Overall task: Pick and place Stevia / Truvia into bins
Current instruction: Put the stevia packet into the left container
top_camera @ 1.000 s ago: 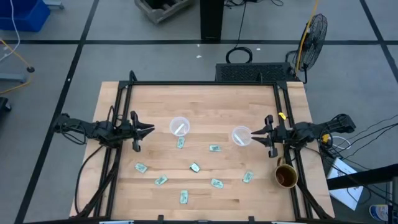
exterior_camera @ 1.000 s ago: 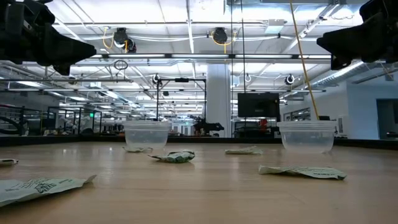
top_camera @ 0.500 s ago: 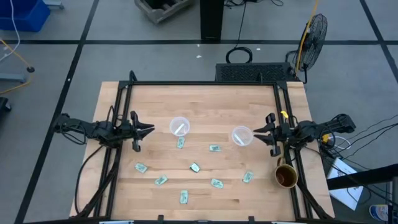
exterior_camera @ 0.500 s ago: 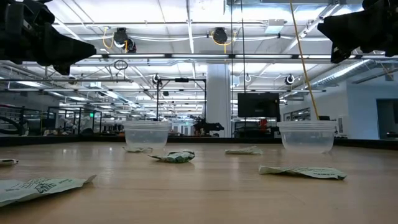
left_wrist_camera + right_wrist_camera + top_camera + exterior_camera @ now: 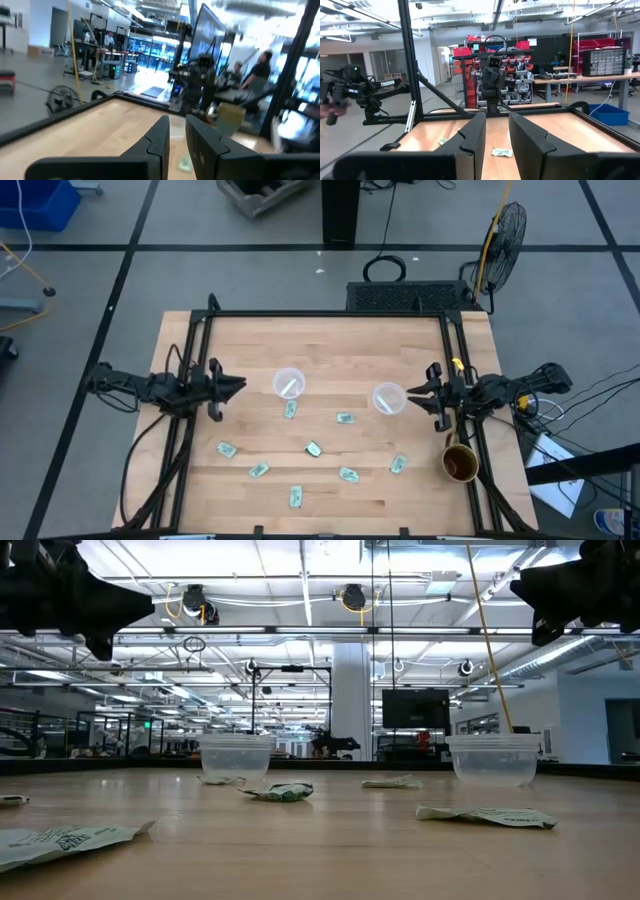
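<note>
High view: our left gripper hangs at the left table edge, our right gripper just beside the right cup. The left cup holds no packet; eight packets lie scattered nearer the front.

Low view: both cups stand upright; packets lie flat, some crumpled.

Left wrist view: fingers nearly together, holding nothing.

Right wrist view: fingers a narrow gap apart, empty.

Step advice: we should spread the fingers, come straight down over one packet's short sides, and pinch at its edge.
</note>
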